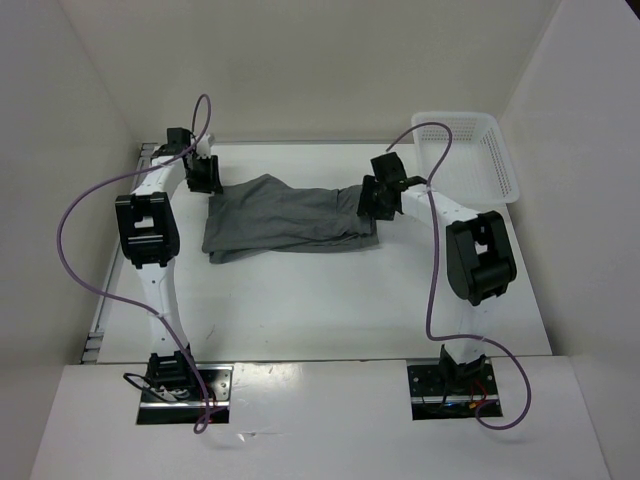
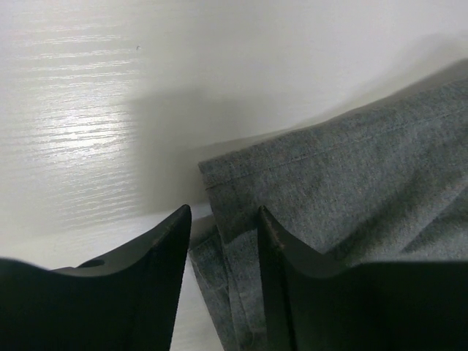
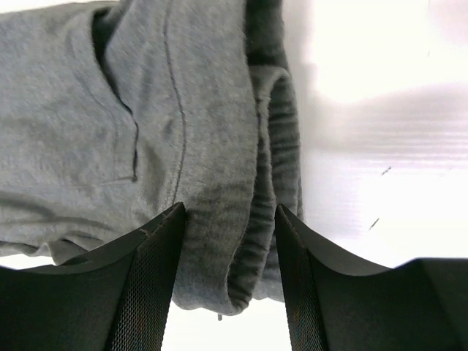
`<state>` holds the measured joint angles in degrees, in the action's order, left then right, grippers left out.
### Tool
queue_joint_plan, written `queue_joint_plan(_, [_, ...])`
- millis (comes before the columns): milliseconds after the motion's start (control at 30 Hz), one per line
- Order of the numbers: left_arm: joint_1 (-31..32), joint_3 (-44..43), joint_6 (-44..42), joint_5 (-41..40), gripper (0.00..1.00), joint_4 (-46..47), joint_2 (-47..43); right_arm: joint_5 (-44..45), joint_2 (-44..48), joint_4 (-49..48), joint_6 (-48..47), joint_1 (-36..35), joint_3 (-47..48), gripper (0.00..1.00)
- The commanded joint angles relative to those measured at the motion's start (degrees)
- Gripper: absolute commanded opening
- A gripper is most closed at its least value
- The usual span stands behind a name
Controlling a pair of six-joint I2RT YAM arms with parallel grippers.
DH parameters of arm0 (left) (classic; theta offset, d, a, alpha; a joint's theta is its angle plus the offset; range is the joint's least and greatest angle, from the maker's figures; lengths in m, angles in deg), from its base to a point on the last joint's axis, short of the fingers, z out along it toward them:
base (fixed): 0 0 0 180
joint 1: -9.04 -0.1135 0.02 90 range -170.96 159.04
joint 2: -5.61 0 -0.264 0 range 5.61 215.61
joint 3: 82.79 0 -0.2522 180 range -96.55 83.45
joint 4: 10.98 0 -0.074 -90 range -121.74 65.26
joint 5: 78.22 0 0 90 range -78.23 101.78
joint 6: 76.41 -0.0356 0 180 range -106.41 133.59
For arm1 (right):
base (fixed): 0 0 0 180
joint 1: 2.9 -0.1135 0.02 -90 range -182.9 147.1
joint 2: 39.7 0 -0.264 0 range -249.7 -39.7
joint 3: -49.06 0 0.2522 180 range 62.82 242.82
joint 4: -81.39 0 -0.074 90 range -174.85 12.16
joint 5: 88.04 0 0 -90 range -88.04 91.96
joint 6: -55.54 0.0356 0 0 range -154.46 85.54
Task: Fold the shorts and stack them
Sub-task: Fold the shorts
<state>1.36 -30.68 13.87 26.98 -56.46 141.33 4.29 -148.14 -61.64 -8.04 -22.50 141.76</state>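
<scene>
Seen from above, the left arm (image 1: 150,232) runs up the left side of the frame, elbow bent. Its left gripper (image 1: 205,176) points down at upper left, jaws parted. The right arm (image 1: 480,258) folds at the right edge and reaches inward, and the right gripper (image 1: 372,197) sits low near centre, jaws apart.

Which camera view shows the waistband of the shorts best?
Right wrist: the gathered waistband runs close-up inside the open right gripper. Top external shows most of the shorts, but the right arm hides that end. Left wrist shows only a stitched hem at the opposite end.
</scene>
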Motion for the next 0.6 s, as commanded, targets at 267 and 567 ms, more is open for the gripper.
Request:
queue_joint_plan(267, [0.65, -0.22, -0.27, 0.53, 0.2, 1.23, 0.77, -11.55, 3.24, -3.68, 3.29, -0.36, -5.62, 0.56])
queue_joint_plan(567, [-0.05, -0.22, -0.27, 0.36, 0.0, 1.23, -0.46, -9.02, 7.62, -1.06, 0.84, 1.39, -8.27, 0.0])
